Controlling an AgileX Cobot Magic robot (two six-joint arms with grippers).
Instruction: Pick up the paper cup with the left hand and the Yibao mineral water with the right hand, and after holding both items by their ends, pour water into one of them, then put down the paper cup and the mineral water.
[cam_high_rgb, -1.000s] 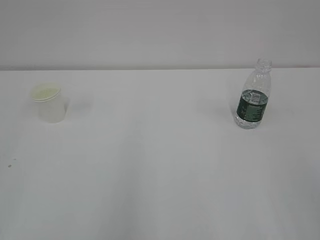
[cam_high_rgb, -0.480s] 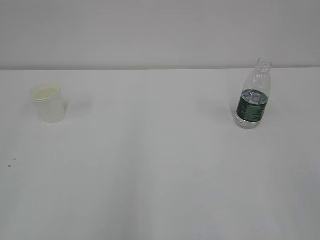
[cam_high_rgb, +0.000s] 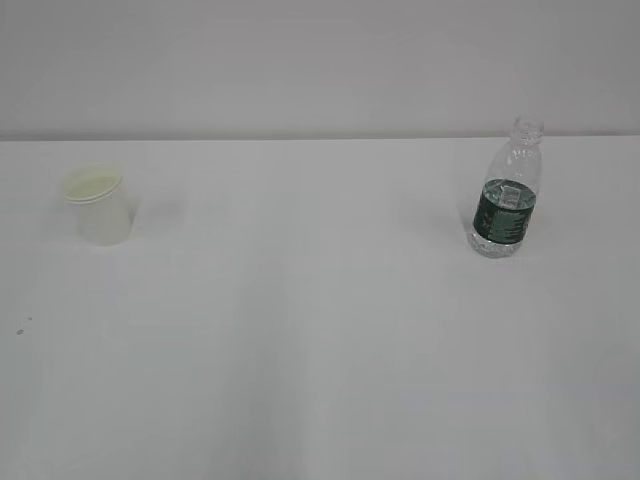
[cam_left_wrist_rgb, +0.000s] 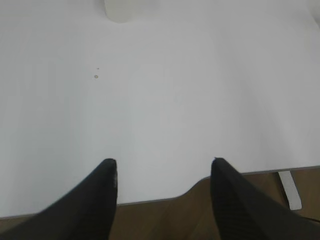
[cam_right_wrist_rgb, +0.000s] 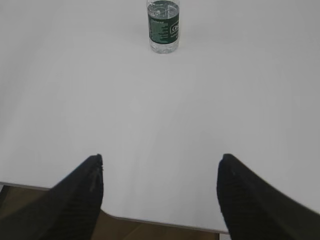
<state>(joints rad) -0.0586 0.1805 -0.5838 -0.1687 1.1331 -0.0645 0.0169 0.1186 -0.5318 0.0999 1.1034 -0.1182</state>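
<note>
The paper cup (cam_high_rgb: 98, 206) stands upright on the white table at the left of the exterior view; its base shows at the top edge of the left wrist view (cam_left_wrist_rgb: 120, 11). The Yibao mineral water (cam_high_rgb: 506, 192), clear with a dark green label and no cap, stands upright at the right; it also shows far ahead in the right wrist view (cam_right_wrist_rgb: 163, 26). My left gripper (cam_left_wrist_rgb: 164, 162) is open and empty over the table's near edge, far from the cup. My right gripper (cam_right_wrist_rgb: 160, 159) is open and empty, far short of the bottle. Neither arm shows in the exterior view.
The white table (cam_high_rgb: 320, 330) runs back to a pale wall. Small dark specks (cam_left_wrist_rgb: 96, 76) lie on it near the left front. The table's near edge (cam_left_wrist_rgb: 165, 198) with brown floor below shows in both wrist views.
</note>
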